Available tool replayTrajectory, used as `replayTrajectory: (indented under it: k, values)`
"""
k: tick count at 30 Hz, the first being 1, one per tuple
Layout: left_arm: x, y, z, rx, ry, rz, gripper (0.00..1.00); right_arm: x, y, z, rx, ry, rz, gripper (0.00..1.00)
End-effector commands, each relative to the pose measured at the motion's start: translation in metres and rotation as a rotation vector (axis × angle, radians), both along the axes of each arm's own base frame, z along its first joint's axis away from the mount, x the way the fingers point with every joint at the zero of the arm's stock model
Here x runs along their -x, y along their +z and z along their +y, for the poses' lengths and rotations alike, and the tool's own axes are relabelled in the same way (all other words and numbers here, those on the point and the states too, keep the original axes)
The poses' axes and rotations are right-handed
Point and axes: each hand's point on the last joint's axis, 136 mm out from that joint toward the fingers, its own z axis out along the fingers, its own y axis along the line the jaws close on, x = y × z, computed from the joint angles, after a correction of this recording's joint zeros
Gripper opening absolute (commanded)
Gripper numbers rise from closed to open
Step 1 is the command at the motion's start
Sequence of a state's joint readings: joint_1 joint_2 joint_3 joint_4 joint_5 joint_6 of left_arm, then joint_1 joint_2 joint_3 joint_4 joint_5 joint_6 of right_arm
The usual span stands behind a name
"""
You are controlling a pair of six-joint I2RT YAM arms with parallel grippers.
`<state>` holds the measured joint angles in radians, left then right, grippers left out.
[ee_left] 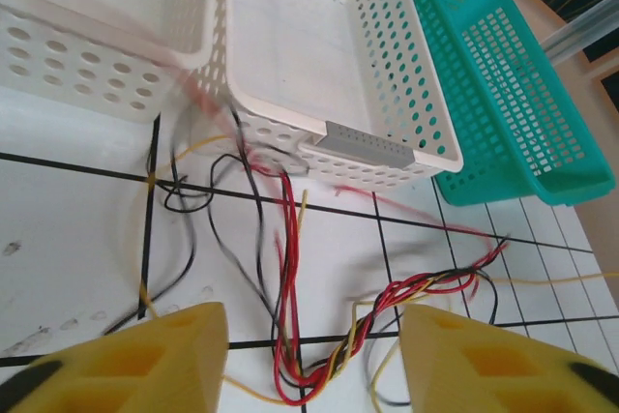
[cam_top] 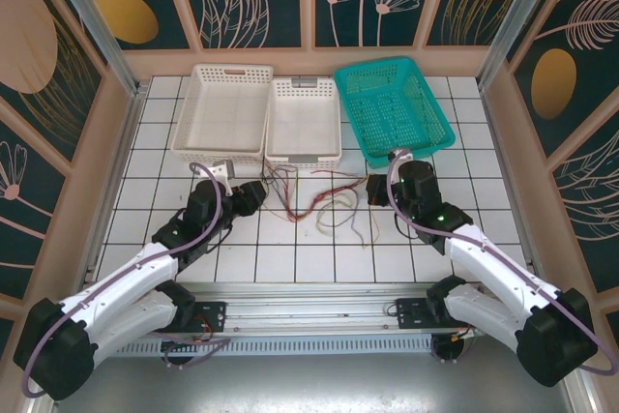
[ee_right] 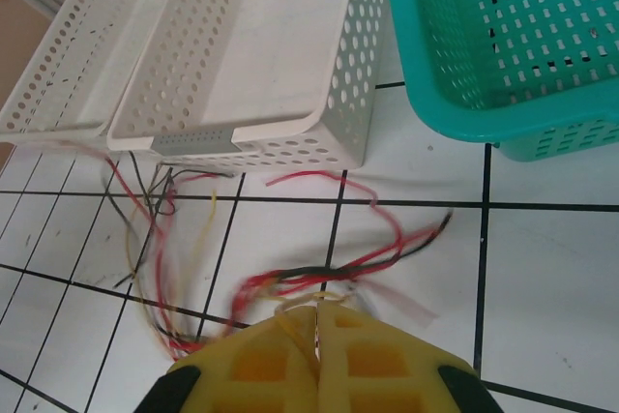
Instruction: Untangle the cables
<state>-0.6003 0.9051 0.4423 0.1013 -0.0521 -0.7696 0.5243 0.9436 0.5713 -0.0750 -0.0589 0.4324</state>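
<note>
red, yellow, black limp wire cables (ee_left: 286, 336) (feather-light, snag-prone) by the white perforated plastic basket (ee_left: 387, 55) are best taken at loose ends; left gripper (ee_left: 311, 336) spread, right gripper (ee_right: 319, 314) clamped on one.

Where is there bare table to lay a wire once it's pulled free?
Bare tiles lie left of the large white perforated basket, right of the teal plastic basket. Crowded: the thin red, yellow and black wires before the smaller white basket.

Tiled table (cam_top: 145, 157) — white baskets (cam_top: 224, 108), teal basket (cam_top: 395, 108), cables (ee_left: 282, 316)
</note>
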Motion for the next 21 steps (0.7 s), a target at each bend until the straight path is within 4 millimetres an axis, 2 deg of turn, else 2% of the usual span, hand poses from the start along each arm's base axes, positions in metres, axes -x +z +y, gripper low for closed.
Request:
replayTrajectory:
  k: [1,3,7,14,18,21]
  values:
    - [-0.001,0.007,-0.009,0.064,-0.034,-0.024,0.56,-0.005,0.025,0.01,-0.069,0.035,-0.07,0.0]
    - [0.002,0.008,-0.016,0.097,-0.071,-0.028,0.62,-0.002,0.033,0.019,-0.103,0.09,-0.094,0.0]
    - [0.008,0.004,-0.03,0.166,-0.14,-0.016,0.64,0.003,0.037,0.031,-0.134,0.156,-0.103,0.0]
    - [0.012,-0.023,-0.047,0.18,-0.222,0.053,0.66,0.007,0.041,0.035,-0.158,0.183,-0.117,0.0]
    - [0.009,-0.04,-0.056,0.174,-0.24,0.099,0.66,0.003,0.033,0.034,-0.134,0.168,-0.086,0.0]
    - [0.005,-0.047,-0.071,0.14,-0.264,0.119,0.66,0.0,0.022,0.034,-0.114,0.153,-0.046,0.0]
